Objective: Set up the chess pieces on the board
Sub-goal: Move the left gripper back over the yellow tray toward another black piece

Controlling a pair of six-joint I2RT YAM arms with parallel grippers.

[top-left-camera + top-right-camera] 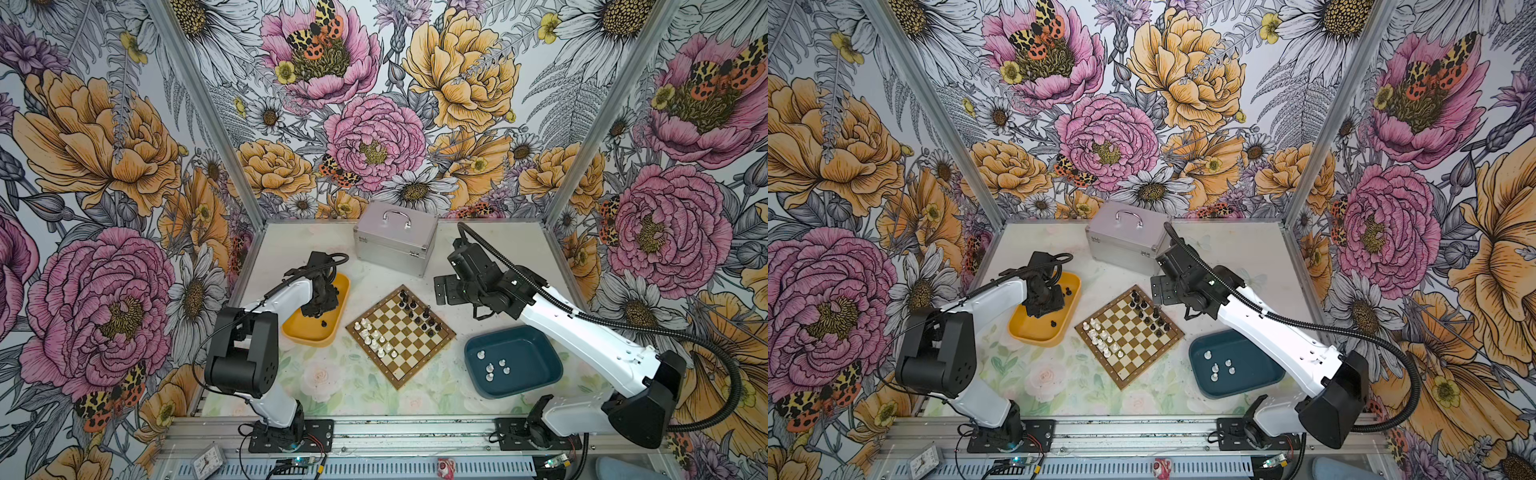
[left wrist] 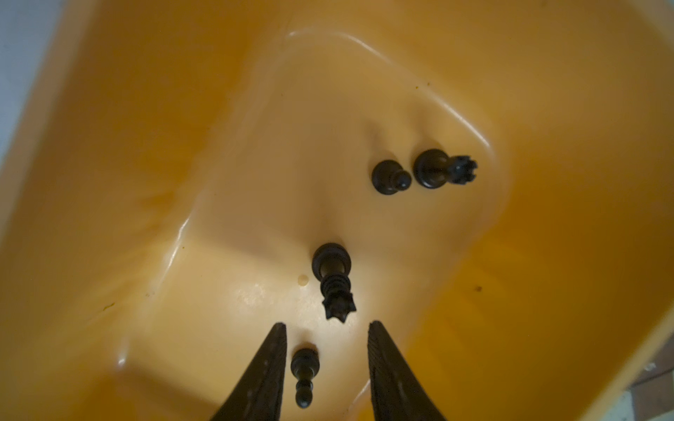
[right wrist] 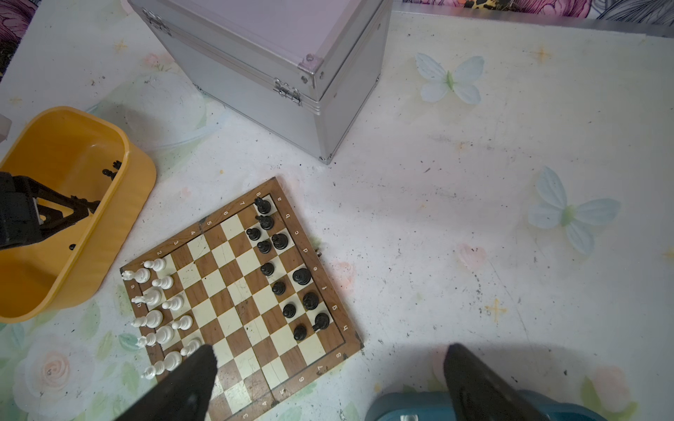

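The board (image 1: 409, 338) (image 1: 1133, 340) (image 3: 233, 291) lies mid-table, turned diagonally. White chess pieces (image 1: 374, 336) fill much of its near-left side and black ones (image 1: 419, 311) (image 3: 281, 255) its far-right side. My left gripper (image 1: 316, 311) (image 2: 328, 323) reaches down into the yellow tray (image 1: 307, 338) (image 2: 109, 145). It is open, and a small black piece (image 2: 304, 368) lies between its fingers, close to one of them. A black queen (image 2: 333, 280), a pawn (image 2: 390, 178) and a rook (image 2: 443, 171) lie beyond. My right gripper (image 1: 445, 291) (image 3: 330, 347) hangs wide open and empty beside the board's far corner.
A dark teal tray (image 1: 528, 357) (image 1: 1254, 374) at the right front holds several white pieces (image 1: 494, 368). A silver case (image 1: 395, 237) (image 3: 277, 54) stands at the back, behind the board. The yellow tray's walls close in around my left gripper.
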